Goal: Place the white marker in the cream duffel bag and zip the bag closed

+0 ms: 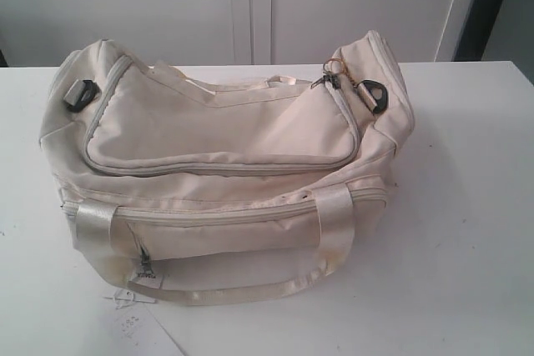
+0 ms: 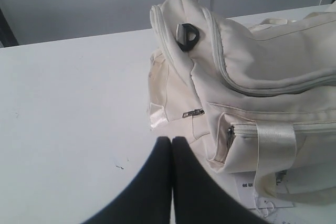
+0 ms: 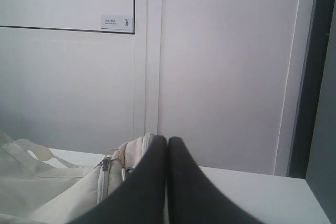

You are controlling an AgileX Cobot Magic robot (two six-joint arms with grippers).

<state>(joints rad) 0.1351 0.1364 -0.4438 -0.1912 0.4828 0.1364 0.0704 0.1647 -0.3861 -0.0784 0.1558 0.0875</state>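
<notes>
The cream duffel bag [image 1: 221,168] lies on the white table, its top zipper [image 1: 225,169] drawn closed around the lid. The zipper pulls [image 1: 328,79] rest at the bag's right end beside a black D-ring [image 1: 373,95]. No white marker shows in any view. Neither arm appears in the exterior view. My left gripper [image 2: 171,141] is shut and empty, hovering over the table near the bag's left end [image 2: 178,93]. The right gripper [image 3: 167,140] is also shut with nothing in it, raised beside the bag's right end [image 3: 113,174] and facing the wall.
A paper tag [image 1: 138,285] lies on the table [image 1: 467,206] under the front handle [image 1: 242,289]. Another black D-ring [image 1: 80,94] sits at the bag's left end. White cabinet doors [image 1: 250,6] stand behind the table.
</notes>
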